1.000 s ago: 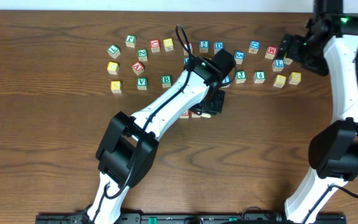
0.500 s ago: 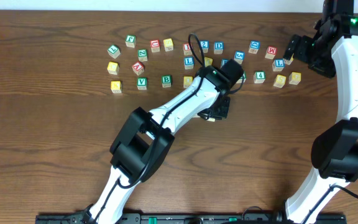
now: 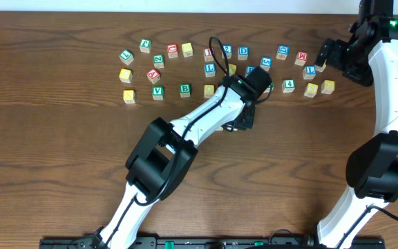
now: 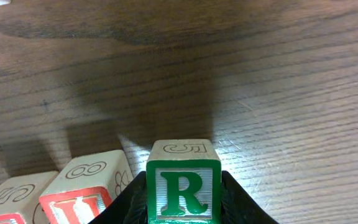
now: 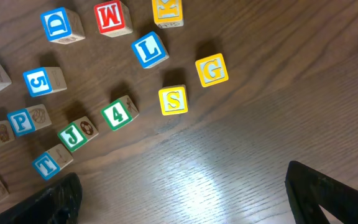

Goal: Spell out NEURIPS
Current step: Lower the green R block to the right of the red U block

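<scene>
While the left fingers (image 4: 241,208) clamp the green R block (image 4: 183,190) just beside the red U block (image 4: 79,202) on the table (image 4: 278,93), the right fingers (image 5: 328,193) hang spread apart near the yellow S block (image 5: 173,100).

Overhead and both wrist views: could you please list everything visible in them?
R block: one, green letter, between the left gripper's fingers, right of the U block.
U block: one, red letter, on the table beside the R block.
Third block: one, red print, mostly cut off, left of the U block.
Loose blocks: over twenty, mixed colours, in a band across the table's far side.
S block: one, yellow, at the right end of that band.
G block: one, yellow, next to the S block.
Table: one, brown wood.
Left gripper: one, black, shut on the R block.
Right gripper: one, black, open, above the S block.
</scene>
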{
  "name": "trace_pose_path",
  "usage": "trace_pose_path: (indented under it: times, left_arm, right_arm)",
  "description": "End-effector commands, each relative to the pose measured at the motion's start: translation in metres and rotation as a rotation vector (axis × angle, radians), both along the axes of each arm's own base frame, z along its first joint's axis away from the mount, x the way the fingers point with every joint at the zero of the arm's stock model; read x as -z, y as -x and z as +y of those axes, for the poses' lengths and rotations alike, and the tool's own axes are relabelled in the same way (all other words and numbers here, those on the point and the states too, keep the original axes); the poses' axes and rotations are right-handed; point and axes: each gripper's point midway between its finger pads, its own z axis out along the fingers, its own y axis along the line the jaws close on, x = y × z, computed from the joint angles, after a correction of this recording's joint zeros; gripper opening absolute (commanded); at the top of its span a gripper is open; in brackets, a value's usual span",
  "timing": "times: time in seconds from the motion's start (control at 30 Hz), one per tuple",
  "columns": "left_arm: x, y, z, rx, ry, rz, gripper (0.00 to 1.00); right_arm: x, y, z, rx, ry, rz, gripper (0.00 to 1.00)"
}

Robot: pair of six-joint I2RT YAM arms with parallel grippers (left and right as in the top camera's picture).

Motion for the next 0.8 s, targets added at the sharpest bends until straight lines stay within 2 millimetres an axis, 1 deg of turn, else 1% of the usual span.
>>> trace_pose_path:
  times: [0.0, 0.3, 0.53, 0.77]
  left_arm:
    - [0.017, 0.002, 0.006, -0.031, -0.038, 0.021, 0.30]
    - [0.017, 0.007, 0.005, -0.106, -0.021, 0.051, 0.30]
    - [0.017, 0.015, -0.003, -0.107, 0.025, 0.102, 0.30]
    - [0.017, 0.017, -0.003, -0.143, 0.030, 0.115, 0.30]
  right_arm:
    - [-0.004, 0.001, 0.000, 0.005, 0.007, -0.005, 0.99]
    - [-0.003, 0.001, 0.000, 0.005, 0.007, -0.005, 0.99]
    - [-0.003, 0.001, 0.000, 0.005, 0.007, -0.005, 0.99]
    - [-0.003, 0.001, 0.000, 0.005, 0.007, -0.004, 0.99]
